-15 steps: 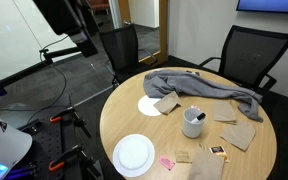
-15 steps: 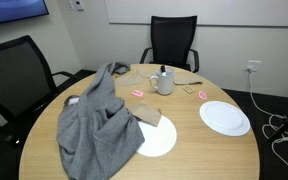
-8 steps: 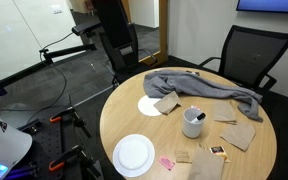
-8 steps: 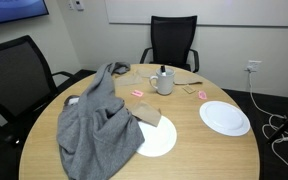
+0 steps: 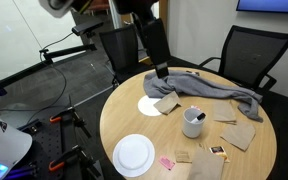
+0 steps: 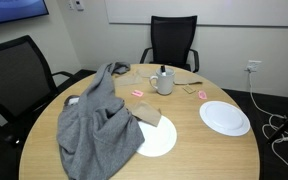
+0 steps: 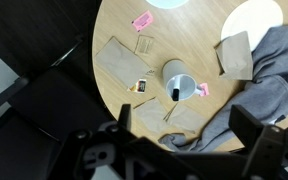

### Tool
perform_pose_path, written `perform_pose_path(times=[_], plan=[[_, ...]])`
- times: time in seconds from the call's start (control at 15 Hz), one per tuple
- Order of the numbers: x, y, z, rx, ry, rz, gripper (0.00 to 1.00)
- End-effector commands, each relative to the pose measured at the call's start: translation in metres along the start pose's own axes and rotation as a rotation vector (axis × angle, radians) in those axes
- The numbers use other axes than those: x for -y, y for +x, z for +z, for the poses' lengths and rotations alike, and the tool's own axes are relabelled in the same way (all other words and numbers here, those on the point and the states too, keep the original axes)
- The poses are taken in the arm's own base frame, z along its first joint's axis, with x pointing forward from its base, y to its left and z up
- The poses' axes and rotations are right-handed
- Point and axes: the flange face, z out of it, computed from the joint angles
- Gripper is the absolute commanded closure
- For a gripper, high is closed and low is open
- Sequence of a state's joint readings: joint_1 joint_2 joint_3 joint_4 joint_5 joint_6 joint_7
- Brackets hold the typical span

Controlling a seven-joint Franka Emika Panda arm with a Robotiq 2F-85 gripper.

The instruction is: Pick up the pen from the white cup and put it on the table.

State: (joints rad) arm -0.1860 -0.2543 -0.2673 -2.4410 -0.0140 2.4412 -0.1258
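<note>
The white cup (image 5: 193,123) (image 5: 196,113) stands upright on the round tan table (image 5: 154,135), with the pen standing in it, dark end up. Both also show in an exterior view, the cup (image 6: 164,82) with the pen (image 6: 162,70) in it. In the wrist view the cup (image 7: 177,75) is seen from above with the pen's dark end (image 7: 176,93) at its rim. My gripper (image 5: 161,71) hangs above the table's edge by the grey cloth, well short of the cup. Its fingers (image 7: 184,125) are spread wide and empty.
A grey cloth (image 5: 206,88) lies across the table. There are two white plates (image 5: 134,155) (image 5: 150,104), brown napkins (image 5: 238,133) and small pink items (image 5: 167,161). Black office chairs (image 5: 249,55) (image 5: 119,48) stand around the table. The cloth (image 6: 96,125) covers the far side.
The arm has swung in from the upper left and come down towards the table. The gripper now hangs over the table's edge. The cup, pen and cloth have not moved.
</note>
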Motion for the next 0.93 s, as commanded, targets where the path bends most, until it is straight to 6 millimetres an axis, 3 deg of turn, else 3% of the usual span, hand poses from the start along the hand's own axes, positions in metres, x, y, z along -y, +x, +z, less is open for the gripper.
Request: perform_pose_path(times=[0.0,0.87], plan=[[0.006,0.018,0.021,-0.021,-0.020,0.000,0.00],[0.020,0.057,0.113,-0.061,-0.072,-0.032,0.00]])
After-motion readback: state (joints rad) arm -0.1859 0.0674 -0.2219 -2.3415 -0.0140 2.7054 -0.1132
